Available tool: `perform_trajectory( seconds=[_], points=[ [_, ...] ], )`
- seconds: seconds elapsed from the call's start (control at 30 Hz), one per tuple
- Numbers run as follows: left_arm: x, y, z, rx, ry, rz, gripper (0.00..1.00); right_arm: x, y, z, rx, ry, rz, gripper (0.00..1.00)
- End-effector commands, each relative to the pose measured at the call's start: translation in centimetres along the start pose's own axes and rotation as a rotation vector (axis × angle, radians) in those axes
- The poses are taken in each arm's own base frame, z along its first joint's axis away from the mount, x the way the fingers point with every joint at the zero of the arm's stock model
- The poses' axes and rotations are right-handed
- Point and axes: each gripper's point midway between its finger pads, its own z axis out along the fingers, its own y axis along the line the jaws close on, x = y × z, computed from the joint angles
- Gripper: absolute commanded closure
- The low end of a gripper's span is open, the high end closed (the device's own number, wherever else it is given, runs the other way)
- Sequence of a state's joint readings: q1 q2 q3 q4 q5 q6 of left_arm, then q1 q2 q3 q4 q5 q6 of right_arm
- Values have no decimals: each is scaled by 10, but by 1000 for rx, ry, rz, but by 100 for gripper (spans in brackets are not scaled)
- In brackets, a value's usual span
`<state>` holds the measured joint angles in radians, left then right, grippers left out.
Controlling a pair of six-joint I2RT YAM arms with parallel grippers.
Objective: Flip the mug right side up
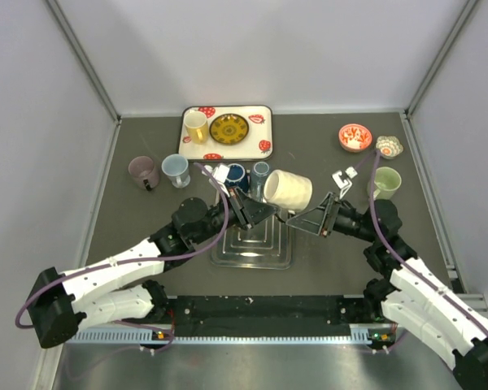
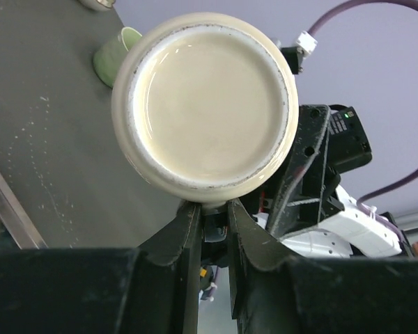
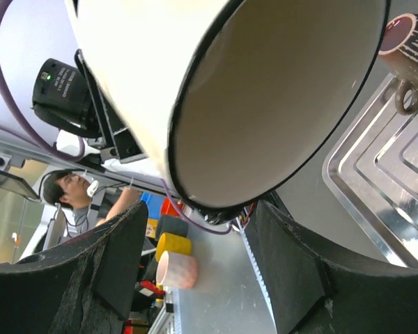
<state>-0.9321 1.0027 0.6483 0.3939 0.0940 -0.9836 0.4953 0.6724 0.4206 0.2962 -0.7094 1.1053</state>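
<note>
Purple mug (image 1: 143,171): upright on the table (image 1: 146,236), far left.
Blue cup (image 1: 176,169): just right of it, upright.
Strawberry tray (image 1: 260,122): at the back, carrying a yellow mug (image 1: 196,126) and a dark plate (image 1: 228,129).
Left gripper (image 2: 214,209): my fingers (image 2: 184,236) are drawn almost together, with only a narrow slot left, and pinch the mug at its lower edge. I cannot tell whether that part is its handle.
Mug (image 1: 287,188): cream, off the table, lying on its side in the air over the steel tray (image 1: 252,258). Its base faces my left wrist camera and its mouth faces my right one.
Navy cup and a paler blue one: standing just behind the mug.
Right gripper (image 3: 198,209): my fingers (image 3: 104,271) are spread wide. The mug's rim sits above and between them, and neither finger visibly touches it.
Red bowl (image 1: 355,136): back right, upright.
Floral bowl (image 1: 389,146): just beside the red one, nearer the right wall.
Green mug (image 1: 385,183): upright, near my right arm and in front of the two bowls.
</note>
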Motion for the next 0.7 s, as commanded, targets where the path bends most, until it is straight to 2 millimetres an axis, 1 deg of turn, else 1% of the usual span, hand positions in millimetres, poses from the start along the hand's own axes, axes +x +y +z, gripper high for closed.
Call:
perform_trajectory(
  seconds=[0.0,0.13,0.2,0.3,0.33,0.37,0.43,0.53,0.57,0.63,0.67],
  points=[
    [-28,-62,-9,228,-91,-14,100,-14,31,6,-102,-22,-75,36],
    [-24,-63,-10,245,-73,-35,100,-22,32,11,-102,-34,-85,37],
    [-22,-64,-10,256,-63,-45,100,-25,31,14,-104,-43,-79,40],
    [-18,-63,-10,257,-50,-56,100,-32,39,15,-144,-73,-85,46],
    [-16,-62,-9,255,-43,-58,100,-34,46,15,-175,-86,-104,48],
    [-14,-59,-9,252,-39,-63,100,-35,47,16,-183,-87,-101,48],
    [-11,-59,-9,258,-31,-69,100,-37,51,17,-201,-88,-98,53],
    [-7,-59,-9,268,-17,-73,100,-41,54,17,-217,-111,-88,55],
    [-4,-56,-9,263,-13,-78,100,-44,60,16,-243,-128,-101,55],
    [-2,-56,-9,270,-3,-79,100,-47,65,16,-267,-139,-88,56],
    [-1,-55,-9,269,2,-81,100,-49,73,14,-304,-152,-104,57]
  ],
)
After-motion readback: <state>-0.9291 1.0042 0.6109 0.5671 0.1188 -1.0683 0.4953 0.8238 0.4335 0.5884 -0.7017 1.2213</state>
